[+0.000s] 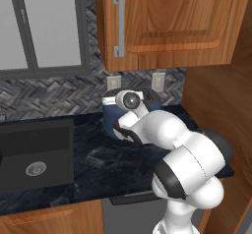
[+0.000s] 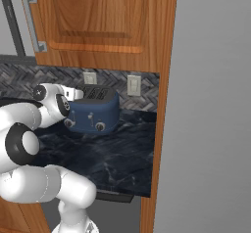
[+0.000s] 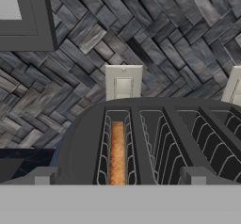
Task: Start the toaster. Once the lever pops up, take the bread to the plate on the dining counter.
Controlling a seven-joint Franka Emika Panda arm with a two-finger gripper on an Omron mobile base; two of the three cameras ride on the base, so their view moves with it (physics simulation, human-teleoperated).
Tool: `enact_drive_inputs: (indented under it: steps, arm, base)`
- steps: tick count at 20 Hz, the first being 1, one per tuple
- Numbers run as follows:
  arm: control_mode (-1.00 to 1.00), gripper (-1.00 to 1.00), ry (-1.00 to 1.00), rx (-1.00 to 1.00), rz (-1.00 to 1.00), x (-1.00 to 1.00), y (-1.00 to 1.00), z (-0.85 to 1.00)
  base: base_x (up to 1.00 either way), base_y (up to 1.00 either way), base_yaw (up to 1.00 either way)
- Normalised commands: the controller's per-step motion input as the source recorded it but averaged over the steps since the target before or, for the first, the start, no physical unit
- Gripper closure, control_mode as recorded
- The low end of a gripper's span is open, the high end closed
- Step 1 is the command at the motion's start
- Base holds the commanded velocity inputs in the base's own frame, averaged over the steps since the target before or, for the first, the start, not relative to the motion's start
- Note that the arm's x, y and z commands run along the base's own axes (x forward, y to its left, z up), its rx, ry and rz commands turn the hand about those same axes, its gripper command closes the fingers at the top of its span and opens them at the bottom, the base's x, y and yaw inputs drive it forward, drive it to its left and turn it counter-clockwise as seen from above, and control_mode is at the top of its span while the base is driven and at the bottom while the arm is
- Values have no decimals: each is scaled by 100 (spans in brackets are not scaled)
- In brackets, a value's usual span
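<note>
Our gripper (image 3: 117, 180) jaws spread wide, nothing between, poised just above toaster (image 3: 155, 138) top. Likely lined up over leftmost slot because bread (image 3: 117, 152) sits deep inside it, edge-on, only crust showing. Toaster stands on black worktop (image 2: 112, 158) against herringbone backsplash (image 3: 155, 35), below wall sockets (image 3: 123, 82). We judge lever not yet pressed.

A grey herringbone-tiled wall (image 1: 59, 95) is seen behind a black marble bench (image 1: 108, 169), into which a dark sink (image 1: 37, 152) with a round drain is set. Two pale wall outlets (image 2: 134, 85) are mounted on the tiles. A wooden upper cabinet (image 1: 172, 21) with a metal handle (image 1: 119, 24) is hung beside a dark-framed window (image 1: 44, 26).
</note>
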Motion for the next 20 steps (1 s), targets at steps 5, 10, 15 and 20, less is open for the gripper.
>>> enact_drive_inputs:
  steps: [5, 10, 15, 20]
  arm:
    - [-100, -100, 0, 0, 0, 0, 0, 0]
    - [-100, -100, 0, 0, 0, 0, 0, 0]
    - [-100, -100, 0, 0, 0, 0, 0, 0]
    - [-100, -100, 0, 0, 0, 0, 0, 0]
  base:
    - [0, 0, 0]
    - [0, 0, 0]
    - [0, 0, 0]
    - [0, 0, 0]
